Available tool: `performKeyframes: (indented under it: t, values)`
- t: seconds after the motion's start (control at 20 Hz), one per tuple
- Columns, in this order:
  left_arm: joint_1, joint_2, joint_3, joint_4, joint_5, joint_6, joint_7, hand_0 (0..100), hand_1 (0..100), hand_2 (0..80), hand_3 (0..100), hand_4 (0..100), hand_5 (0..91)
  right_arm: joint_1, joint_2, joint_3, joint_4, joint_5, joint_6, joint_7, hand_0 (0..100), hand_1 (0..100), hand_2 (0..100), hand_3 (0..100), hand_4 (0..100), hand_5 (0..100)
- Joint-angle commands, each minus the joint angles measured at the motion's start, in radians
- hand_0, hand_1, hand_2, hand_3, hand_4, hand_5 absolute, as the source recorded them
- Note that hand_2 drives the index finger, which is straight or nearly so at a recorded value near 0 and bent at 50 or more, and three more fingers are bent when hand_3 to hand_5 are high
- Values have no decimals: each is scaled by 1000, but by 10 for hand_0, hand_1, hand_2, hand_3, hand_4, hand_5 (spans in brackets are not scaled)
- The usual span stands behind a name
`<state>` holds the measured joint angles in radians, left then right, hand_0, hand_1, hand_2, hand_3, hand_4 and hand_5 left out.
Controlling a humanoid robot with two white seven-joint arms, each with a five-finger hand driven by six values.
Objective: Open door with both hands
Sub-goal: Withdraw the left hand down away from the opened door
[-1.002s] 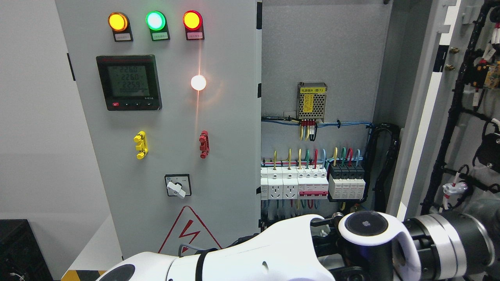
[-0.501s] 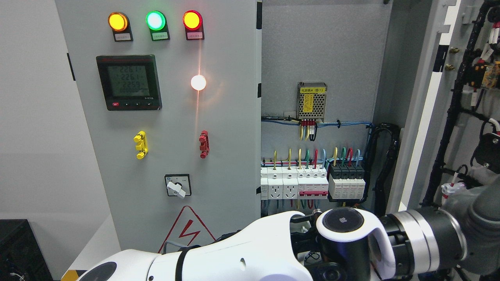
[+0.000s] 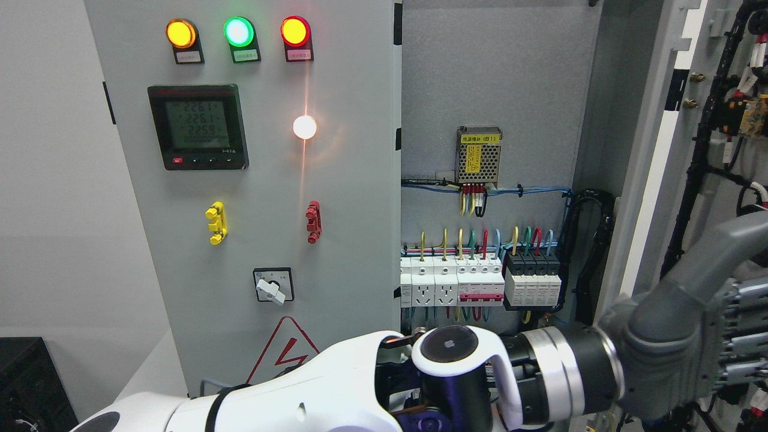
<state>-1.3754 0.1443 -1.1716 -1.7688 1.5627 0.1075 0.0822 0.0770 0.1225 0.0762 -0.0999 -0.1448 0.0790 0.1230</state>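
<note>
At the far left a plain pale wall (image 3: 54,180) is filling the view, with a black box (image 3: 30,384) sitting at the lower left corner. Next comes the closed left door (image 3: 258,180) of the electrical cabinet, a flat matte grey metal panel. Across its top three round indicator lamps are glowing: amber (image 3: 180,33), green (image 3: 238,31) and red (image 3: 295,31), each over a small label too fine to read. Below them a square black meter (image 3: 198,126) is showing three rows of digits, reading about 226.1, 226.1 and 225.9. A bright white light spot (image 3: 305,126) is flaring beside it. Lower down a yellow handle (image 3: 216,222) and a red handle (image 3: 312,221) are standing upright, then a white rotary switch (image 3: 273,285) on a black square plate, then a red-edged lightning warning triangle (image 3: 285,354).

The left arm (image 3: 312,390), glossy white with a black-capped joint and a metal ring, is crossing from the lower left to the right edge. Its grey left hand (image 3: 690,324) is in front of the right door (image 3: 654,150); whether its fingers are closing cannot be told.

Behind it the open cabinet interior is showing a perforated metal power supply (image 3: 479,156) with a yellow label, white sockets and breakers (image 3: 456,282) and black breakers (image 3: 533,279) fed by coloured wires. The right door is standing swung open at the right, black cable bundles (image 3: 708,156) running down its inner face.
</note>
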Motion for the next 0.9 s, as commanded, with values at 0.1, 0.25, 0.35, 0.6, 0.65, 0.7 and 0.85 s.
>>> performKeyframes:
  t: [0.1, 0.25, 0.35, 0.6, 0.65, 0.7, 0.85]
  values:
    - [165, 358, -5, -222, -4, -3, -4, 0, 0, 0, 0, 0, 0, 0, -1, 0, -10, 2, 1, -9, 191, 0, 0, 0, 0, 0]
    - [249, 457, -5, -230, -7, -11, -6, 0, 0, 0, 0, 0, 0, 0, -1, 11, -10, 5, -1, -10, 191, 0, 0, 0, 0, 0]
    - [320, 515, -3, -232, -10, -29, -6, 0, 0, 0, 0, 0, 0, 0, -1, 13, -10, 5, -1, -16, 191, 0, 0, 0, 0, 0]
    - [547, 619, 1, -228, -12, -37, -6, 0, 0, 0, 0, 0, 0, 0, -1, 11, -12, 5, -2, -60, 191, 0, 0, 0, 0, 0]
    - [590, 635, 1, -225, -12, -49, -7, 0, 0, 0, 0, 0, 0, 0, -1, 11, -12, 5, -5, -60, 191, 0, 0, 0, 0, 0]
    - [634, 644, 3, -222, -13, -63, -6, 0, 0, 0, 0, 0, 0, 0, -1, 10, -12, 5, -13, -62, 191, 0, 0, 0, 0, 0]
    - [760, 673, 7, -205, -33, -77, -7, 0, 0, 0, 0, 0, 0, 0, -6, 2, -12, 5, -18, -60, 191, 0, 0, 0, 0, 0]
